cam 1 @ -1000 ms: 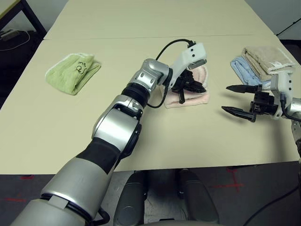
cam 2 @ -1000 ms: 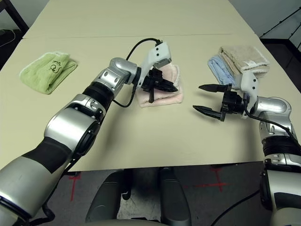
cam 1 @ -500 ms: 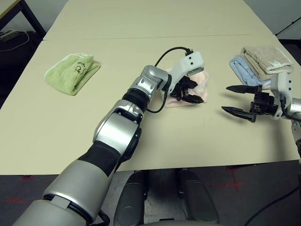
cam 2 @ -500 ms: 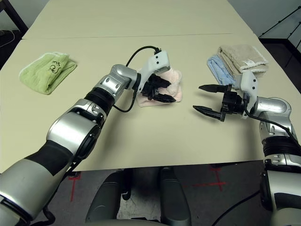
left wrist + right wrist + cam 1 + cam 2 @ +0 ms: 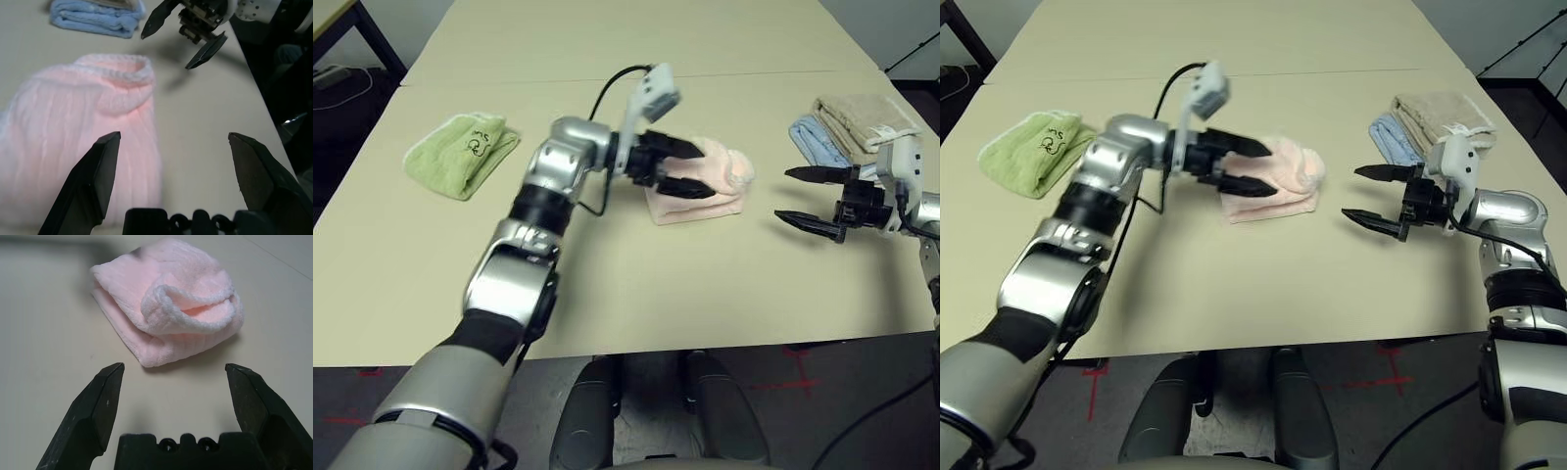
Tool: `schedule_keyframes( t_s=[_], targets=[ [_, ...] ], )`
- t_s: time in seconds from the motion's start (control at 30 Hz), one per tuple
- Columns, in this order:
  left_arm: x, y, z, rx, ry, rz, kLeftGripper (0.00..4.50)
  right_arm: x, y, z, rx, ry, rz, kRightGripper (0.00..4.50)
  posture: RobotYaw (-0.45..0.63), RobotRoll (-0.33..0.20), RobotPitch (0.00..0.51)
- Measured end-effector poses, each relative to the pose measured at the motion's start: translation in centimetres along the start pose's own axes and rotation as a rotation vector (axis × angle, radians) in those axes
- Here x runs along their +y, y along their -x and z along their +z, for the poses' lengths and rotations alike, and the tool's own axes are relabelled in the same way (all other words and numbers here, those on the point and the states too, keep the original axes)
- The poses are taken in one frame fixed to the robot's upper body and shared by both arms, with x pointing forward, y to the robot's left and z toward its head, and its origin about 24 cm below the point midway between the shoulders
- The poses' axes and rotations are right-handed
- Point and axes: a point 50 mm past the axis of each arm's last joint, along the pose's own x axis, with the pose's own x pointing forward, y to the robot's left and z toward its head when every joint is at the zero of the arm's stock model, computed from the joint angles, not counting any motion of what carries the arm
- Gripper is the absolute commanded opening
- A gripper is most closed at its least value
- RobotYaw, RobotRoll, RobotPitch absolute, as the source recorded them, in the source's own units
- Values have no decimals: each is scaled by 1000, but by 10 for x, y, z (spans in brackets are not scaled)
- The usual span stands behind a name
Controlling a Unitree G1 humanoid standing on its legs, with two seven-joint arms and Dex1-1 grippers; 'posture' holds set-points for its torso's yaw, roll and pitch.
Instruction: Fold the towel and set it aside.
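Observation:
The pale pink towel (image 5: 729, 171) lies folded in a loose bundle at the middle of the table, its white scalloped edge curled on top (image 5: 188, 316). My left gripper (image 5: 707, 172) is open and hovers at the towel's left side, fingers (image 5: 98, 171) spread and pointing right over it, holding nothing. To the towel's right my right gripper (image 5: 783, 195) is also open and empty, a short way off, pointing left at it (image 5: 173, 367). In the left wrist view the right gripper (image 5: 166, 50) shows beyond the towel (image 5: 83, 122).
A light green folded towel (image 5: 462, 152) lies at the table's left. Folded beige (image 5: 867, 117) and blue (image 5: 813, 137) towels lie at the right, just behind my right gripper. The table's front edge (image 5: 705, 348) runs close below both arms.
My left gripper has opened, let go of the pink towel and drawn back to the left and up. The towel now lies free, puffed up. The right gripper has hardly moved.

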Motion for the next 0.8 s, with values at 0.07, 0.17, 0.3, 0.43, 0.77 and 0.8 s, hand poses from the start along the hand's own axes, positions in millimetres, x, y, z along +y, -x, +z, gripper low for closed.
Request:
schedule_keyframes(
  t_s=[0.07, 0.17, 0.3, 0.43, 0.77, 0.8],
  targets=[
    [6, 14, -3, -12, 3, 112, 4472, -4, -3, 3, -31, -24, -40, 4500, 35, 0, 179],
    [16, 29, -8, -38, -7, 266, 4472, -10, -7, 6, -63, -65, -99, 4500, 40, 0, 181],
    [28, 41, -17, -78, -11, 408, 4472, -15, -10, 10, -77, -83, -139, 4500, 39, 0, 185],
    [32, 39, -24, -137, -18, 426, 4472, -15, -17, 10, -97, -106, -128, 4500, 35, 0, 187],
    [42, 39, -47, -154, -6, 546, 4500, -16, -20, 4, -109, -214, -88, 4111, 54, 0, 186],
    [43, 40, -48, -157, -7, 563, 4500, -15, -19, 4, -106, -215, -89, 3877, 53, 0, 184]
  ],
)
